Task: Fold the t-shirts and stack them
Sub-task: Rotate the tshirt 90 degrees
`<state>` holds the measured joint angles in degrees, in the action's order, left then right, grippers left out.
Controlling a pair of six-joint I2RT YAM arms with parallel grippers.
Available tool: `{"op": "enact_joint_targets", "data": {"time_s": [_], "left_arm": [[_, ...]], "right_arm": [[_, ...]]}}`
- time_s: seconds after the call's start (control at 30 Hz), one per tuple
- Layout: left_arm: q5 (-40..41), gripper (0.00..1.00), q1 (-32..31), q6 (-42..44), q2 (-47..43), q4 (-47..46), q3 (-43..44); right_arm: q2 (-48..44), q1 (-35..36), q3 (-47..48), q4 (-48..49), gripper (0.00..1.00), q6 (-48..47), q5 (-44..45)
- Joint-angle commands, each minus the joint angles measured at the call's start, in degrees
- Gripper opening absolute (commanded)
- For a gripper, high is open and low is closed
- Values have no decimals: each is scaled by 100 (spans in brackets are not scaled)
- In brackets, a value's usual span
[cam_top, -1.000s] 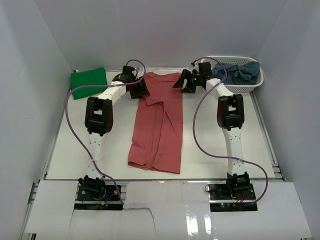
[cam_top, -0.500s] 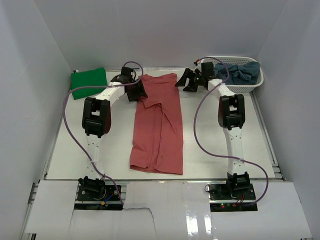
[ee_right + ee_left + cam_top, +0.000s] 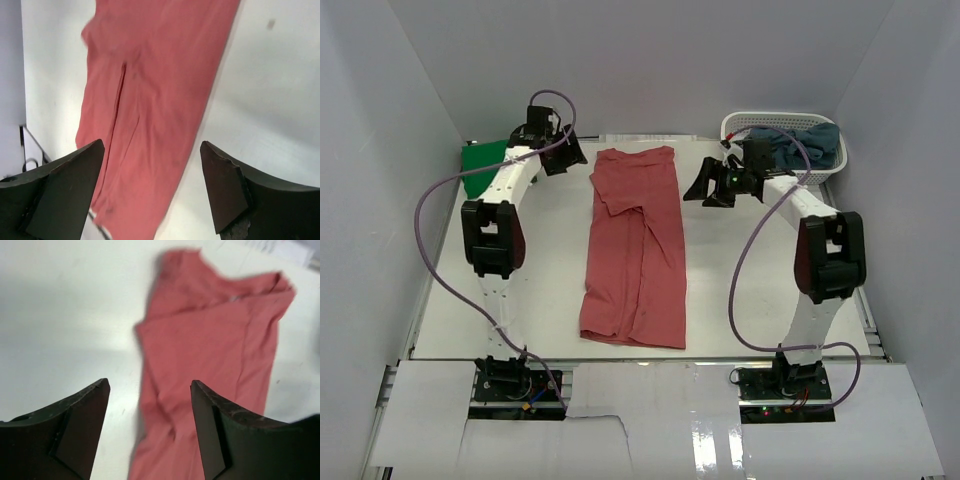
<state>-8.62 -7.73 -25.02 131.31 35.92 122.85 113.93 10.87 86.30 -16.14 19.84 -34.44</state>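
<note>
The salmon-red t-shirt [image 3: 636, 245] lies on the table folded into a long strip, collar end at the back. It also shows in the left wrist view [image 3: 210, 355] and the right wrist view [image 3: 150, 100]. My left gripper [image 3: 565, 158] is open and empty, above the table left of the shirt's back end. My right gripper [image 3: 703, 188] is open and empty, right of the shirt. A folded bright green t-shirt [image 3: 480, 165] lies at the back left, partly hidden by my left arm. Grey-blue t-shirts [image 3: 800, 145] lie heaped in the basket.
A white lattice basket [image 3: 830, 172] stands at the back right corner. White walls close in the table on the left, back and right. Purple cables loop from both arms.
Both grippers have moved away from the shirt's back end and apart, the left up and left, the right to the right. The shirt lies flat.
</note>
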Motion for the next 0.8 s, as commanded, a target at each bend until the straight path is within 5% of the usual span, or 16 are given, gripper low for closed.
{"op": "enact_joint_targets", "data": {"time_s": [0.0, 0.17, 0.27, 0.43, 0.77], "left_arm": [[-77, 75, -18, 41, -1488, 257, -1425], [-429, 73, -53, -231, -3258, 143, -4674], [-561, 74, -115, -407, -4409, 125, -5890], [-825, 74, -220, -724, -5789, 494, -6922], [-1002, 74, -1098, -1576, -6469, 337, -8470]], "right_arm": [[-1140, 125, -1077, -213, 83, -269, -46], [-2373, 555, -2914, -372, 82, -331, 235], [-2980, 881, -3908, -469, 82, -217, 227], [-3921, 1285, -5261, -258, 82, 371, 34], [-4643, 2137, -6345, 488, 83, 1654, 51]]}}
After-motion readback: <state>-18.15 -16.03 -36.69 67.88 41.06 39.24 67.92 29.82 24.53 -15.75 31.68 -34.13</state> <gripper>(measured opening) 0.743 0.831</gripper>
